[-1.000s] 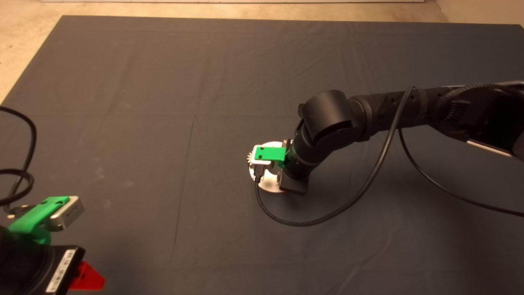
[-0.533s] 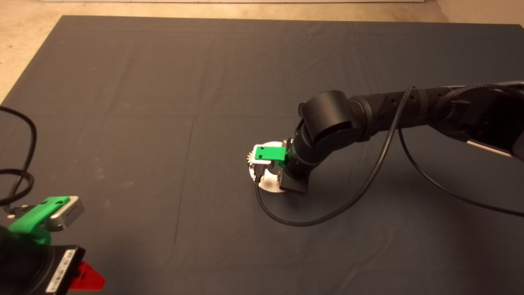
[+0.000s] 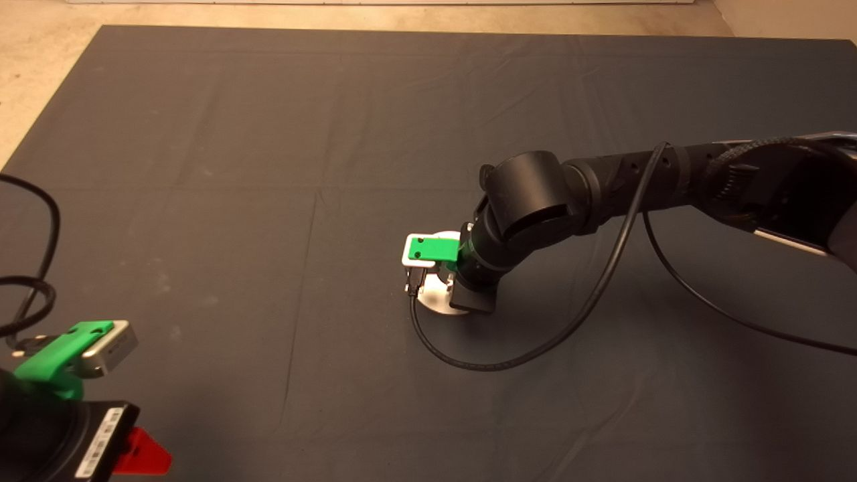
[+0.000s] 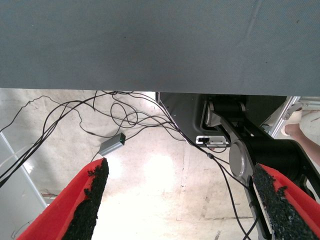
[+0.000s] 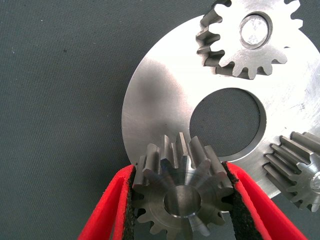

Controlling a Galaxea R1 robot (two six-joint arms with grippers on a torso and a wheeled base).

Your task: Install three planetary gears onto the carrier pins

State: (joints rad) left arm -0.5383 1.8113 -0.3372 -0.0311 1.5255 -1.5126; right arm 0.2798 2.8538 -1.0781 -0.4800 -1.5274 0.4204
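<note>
Two planetary gears [image 5: 182,202] sit on pins, right claw [image 5: 182,210] gripping a third.

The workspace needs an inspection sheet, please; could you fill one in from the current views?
Surface: dark mat, creased, lying flat.
Job's things: round plate on the mat; two planetary gears seated on carrier pins; third gear over the plate's edge, no pin end showing in its centre hole.
Clutter: nothing seen.
Grippers: right gripper shut on the third gear; left gripper open, parked at the mat's lower left edge.
Cables: black cable looping from the right arm across the mat.
Surroundings: pale floor with tangled wires.
</note>
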